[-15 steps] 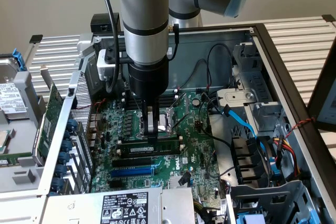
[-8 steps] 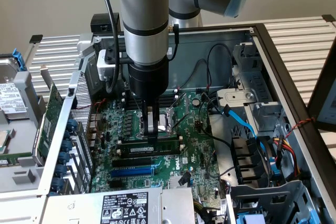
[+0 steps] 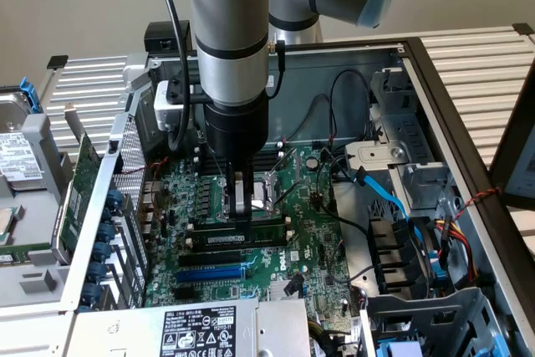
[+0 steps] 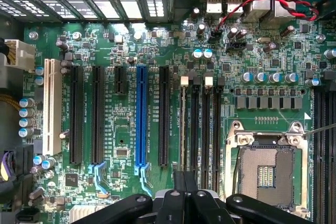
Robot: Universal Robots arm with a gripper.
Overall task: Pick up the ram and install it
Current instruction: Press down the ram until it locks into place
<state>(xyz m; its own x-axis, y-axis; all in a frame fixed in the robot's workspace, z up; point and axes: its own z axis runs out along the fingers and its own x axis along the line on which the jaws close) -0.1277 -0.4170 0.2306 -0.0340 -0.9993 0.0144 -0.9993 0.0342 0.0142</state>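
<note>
Exterior view: gripper (image 3: pixel 242 211) pressed together, tip down on the ram (image 3: pixel 238 240) lying in its slot | step: seating | next move, judged: firm, even downward push.

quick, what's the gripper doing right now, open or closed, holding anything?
Gripper: closed, down over the motherboard's memory slots; whether it holds the ram cannot be told.

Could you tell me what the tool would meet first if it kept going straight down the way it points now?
The tool, shut, points down at the motherboard. First in its line is the ram lying along the memory slots beside the CPU socket. It looks at or nearly on the stick already, though depth is unclear.
</note>
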